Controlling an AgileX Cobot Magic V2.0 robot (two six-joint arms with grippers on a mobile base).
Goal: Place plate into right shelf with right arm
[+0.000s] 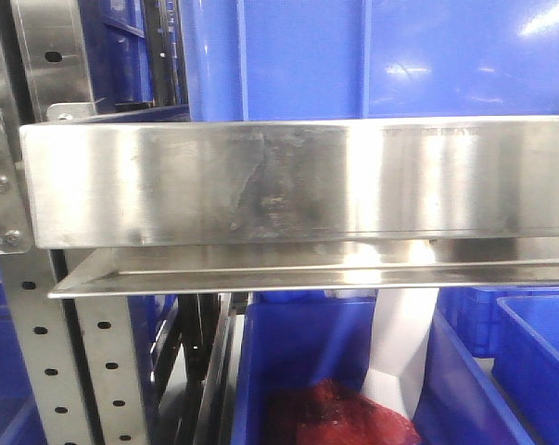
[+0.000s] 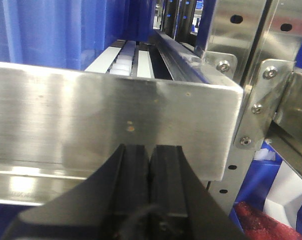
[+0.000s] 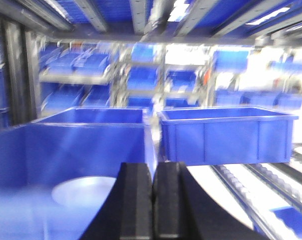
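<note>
The white plate (image 3: 83, 192) lies flat inside a blue bin (image 3: 75, 145) at the lower left of the blurred right wrist view. My right gripper (image 3: 153, 170) is shut with nothing between its fingers, just right of the plate and a little nearer the camera. The right shelf's shiny steel front lip (image 1: 298, 181) fills the front view, with a large blue bin (image 1: 372, 56) on it. My left gripper (image 2: 149, 152) is shut and empty, close in front of the steel lip (image 2: 110, 115). Neither arm shows in the front view.
A second blue bin (image 3: 226, 135) stands to the right on white roller tracks (image 3: 251, 195). Perforated grey uprights (image 1: 66, 371) stand at the left. Below the shelf a blue bin (image 1: 298, 362) holds a red mesh bundle (image 1: 339, 417) and a white strip (image 1: 404, 348). More blue bins line the far racks (image 3: 145, 75).
</note>
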